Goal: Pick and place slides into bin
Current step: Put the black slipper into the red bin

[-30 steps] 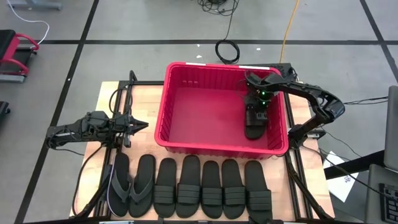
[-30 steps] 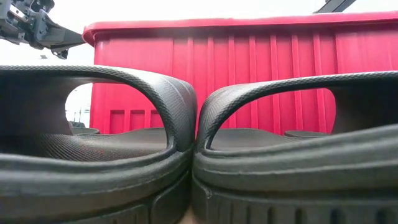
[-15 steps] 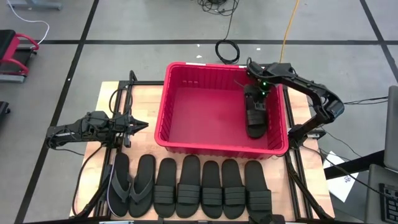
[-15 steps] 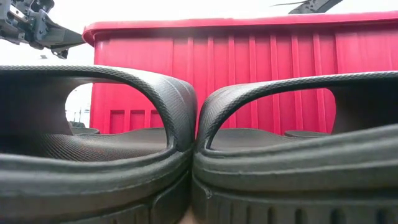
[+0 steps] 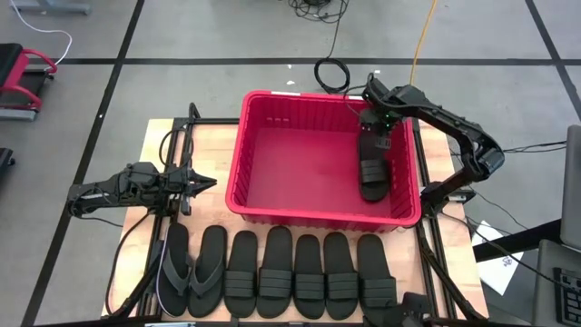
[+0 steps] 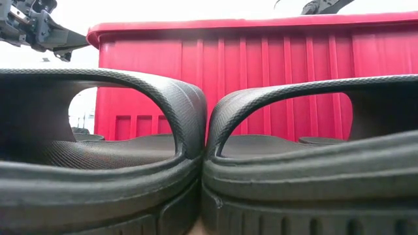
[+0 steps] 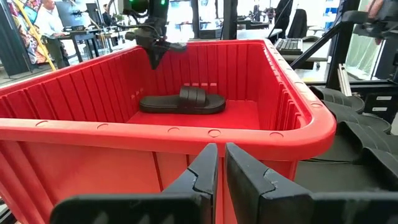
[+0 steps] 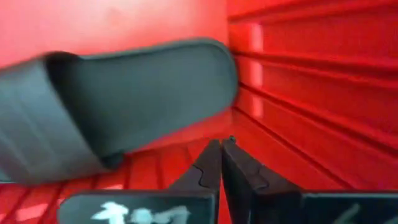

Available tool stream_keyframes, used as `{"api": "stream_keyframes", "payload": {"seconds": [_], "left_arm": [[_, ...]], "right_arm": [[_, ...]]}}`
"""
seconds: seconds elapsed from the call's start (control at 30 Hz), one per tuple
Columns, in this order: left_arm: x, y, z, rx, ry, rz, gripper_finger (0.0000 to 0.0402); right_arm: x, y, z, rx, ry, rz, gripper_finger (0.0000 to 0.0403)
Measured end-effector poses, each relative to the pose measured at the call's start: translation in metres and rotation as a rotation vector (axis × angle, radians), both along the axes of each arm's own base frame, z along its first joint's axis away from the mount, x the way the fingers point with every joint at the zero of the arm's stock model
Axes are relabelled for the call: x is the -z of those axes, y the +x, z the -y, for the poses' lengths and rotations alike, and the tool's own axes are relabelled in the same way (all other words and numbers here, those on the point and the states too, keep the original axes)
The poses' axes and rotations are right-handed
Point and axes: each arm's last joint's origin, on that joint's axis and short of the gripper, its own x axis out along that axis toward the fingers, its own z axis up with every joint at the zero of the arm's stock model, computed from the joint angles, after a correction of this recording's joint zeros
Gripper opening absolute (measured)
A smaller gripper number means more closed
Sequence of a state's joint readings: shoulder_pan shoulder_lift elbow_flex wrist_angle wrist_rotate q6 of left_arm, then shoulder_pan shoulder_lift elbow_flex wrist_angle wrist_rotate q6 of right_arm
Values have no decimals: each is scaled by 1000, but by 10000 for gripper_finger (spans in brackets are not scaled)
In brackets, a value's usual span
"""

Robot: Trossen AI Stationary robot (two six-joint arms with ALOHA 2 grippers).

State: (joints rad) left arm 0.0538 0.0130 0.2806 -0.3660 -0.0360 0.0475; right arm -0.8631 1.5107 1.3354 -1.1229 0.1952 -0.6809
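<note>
- Seven sandals (image 5: pixel 277 272) are seen lined up on the table's near edge, not yet moved.
- The left gripper (image 5: pixel 201 183) is held idle left of the bin (image 5: pixel 300 215), its fingers nearly together on nothing.
- One slide (image 5: pixel 373 165) is left lying flat in the bin's right part.
- The right gripper (image 5: pixel 373 122), wide apart a second ago, is now closed empty above that slide's far end and has been lifted; one placement is judged complete.

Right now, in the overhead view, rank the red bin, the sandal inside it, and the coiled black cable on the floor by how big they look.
1. Red bin, by far the largest.
2. Sandal inside it.
3. Coiled cable, though it looks close to the sandal in size and lies lower, on the floor, so this order is unsure.
</note>
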Motion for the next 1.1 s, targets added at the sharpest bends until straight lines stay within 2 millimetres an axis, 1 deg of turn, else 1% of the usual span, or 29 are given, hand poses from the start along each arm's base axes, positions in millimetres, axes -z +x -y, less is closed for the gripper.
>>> {"api": "stream_keyframes", "payload": {"seconds": [0.13,0.3,0.4,0.6,0.83,0.93,1.0,1.1], "left_arm": [[0,0,0,0,-1,0,37],[0,0,0,0,-3,0,37],[0,0,0,-1,-4,0,37],[0,0,0,0,0,-2,37],[1,0,0,0,0,-8,37],[1,0,0,0,-1,-8,37],[0,0,0,-1,-5,-4,37],[1,0,0,-2,-20,-4,37]], "right_arm": [[2,-7,13,58,-61,-25,1],[-1,-16,27,105,-118,9,1],[-2,-20,33,105,-144,22,0],[-2,-20,40,155,-187,66,0],[12,-16,49,232,-160,70,0],[15,-15,50,239,-146,63,0],[14,-11,46,224,-148,62,0],[5,-5,35,161,-161,83,0]]}}
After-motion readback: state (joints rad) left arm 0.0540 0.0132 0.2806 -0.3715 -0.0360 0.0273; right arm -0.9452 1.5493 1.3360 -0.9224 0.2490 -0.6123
